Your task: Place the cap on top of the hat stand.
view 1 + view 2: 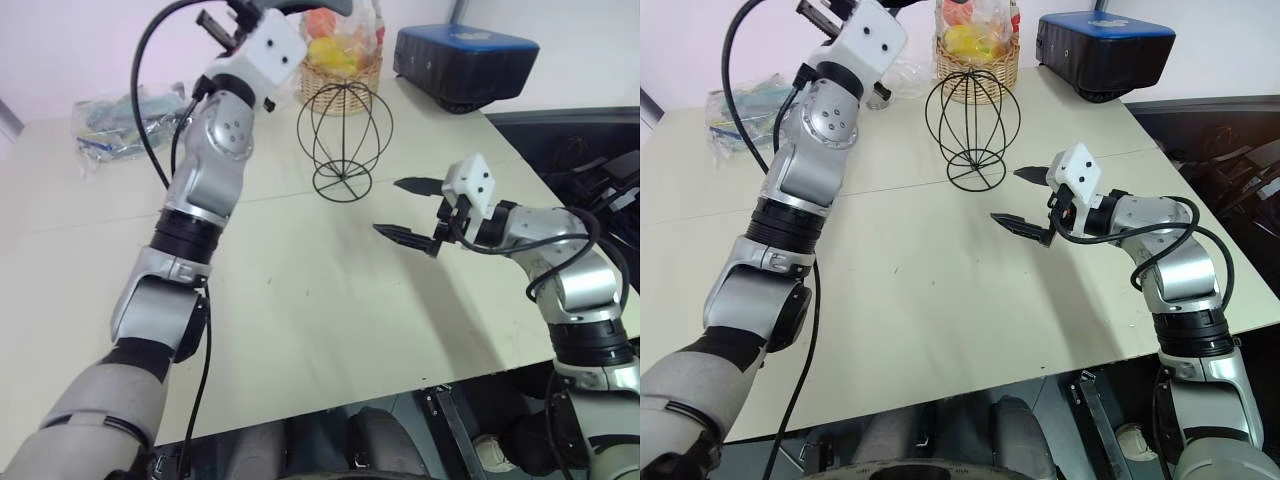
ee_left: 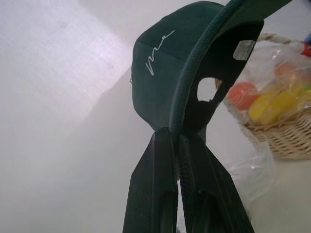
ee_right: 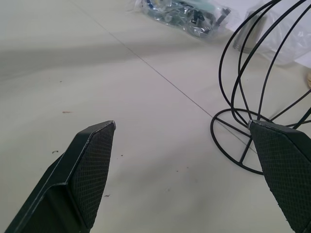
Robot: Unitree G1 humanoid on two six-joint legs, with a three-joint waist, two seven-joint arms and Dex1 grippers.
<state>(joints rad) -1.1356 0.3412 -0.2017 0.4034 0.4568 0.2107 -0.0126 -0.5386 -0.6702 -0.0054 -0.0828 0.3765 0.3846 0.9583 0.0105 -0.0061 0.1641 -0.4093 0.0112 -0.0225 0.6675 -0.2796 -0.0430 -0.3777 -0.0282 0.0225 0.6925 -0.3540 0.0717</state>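
Note:
My left gripper (image 2: 175, 133) is shut on the brim edge of the dark green cap (image 2: 170, 68), which has white script on its front. It holds the cap raised high above the table, up and to the left of the hat stand (image 1: 345, 140). A sliver of the cap (image 1: 312, 5) shows at the top edge of the left eye view. The hat stand is a black wire globe on a ring base, upright at the table's far middle. My right gripper (image 1: 387, 206) hovers open just in front and to the right of the stand, nothing between its fingers.
A wicker basket (image 1: 342, 72) of bagged fruit stands right behind the stand. A dark blue box (image 1: 465, 60) sits at the far right corner. A clear plastic bag (image 1: 110, 118) of items lies at the far left. The table's (image 1: 300, 310) right edge runs near my right arm.

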